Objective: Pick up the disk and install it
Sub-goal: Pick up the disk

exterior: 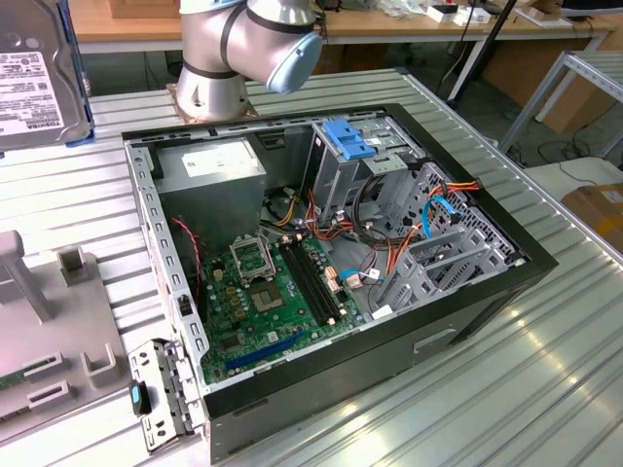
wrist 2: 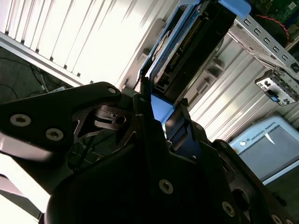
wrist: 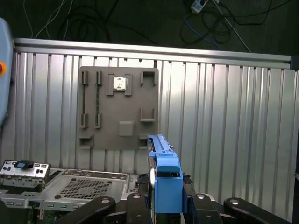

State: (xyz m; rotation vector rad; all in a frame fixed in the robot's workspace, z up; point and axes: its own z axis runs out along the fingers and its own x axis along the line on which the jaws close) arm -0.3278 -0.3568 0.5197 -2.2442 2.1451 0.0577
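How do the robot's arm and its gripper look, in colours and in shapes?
The arm is made of thick, round, silver-grey segments, with a pale blue cap on one joint. In the second wrist view the gripper is matte black, built of flat, angular plates and links that are fastened with small silver screws.

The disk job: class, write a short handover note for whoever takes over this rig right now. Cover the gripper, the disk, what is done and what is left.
Gripper: jaws shut on the disk, gripping its blue bracket.
Disk: held in the air, off the table, at the exterior view's left, outside the open computer case.
Done: the pick-up.
Left: the install; the disk is not yet in the case.
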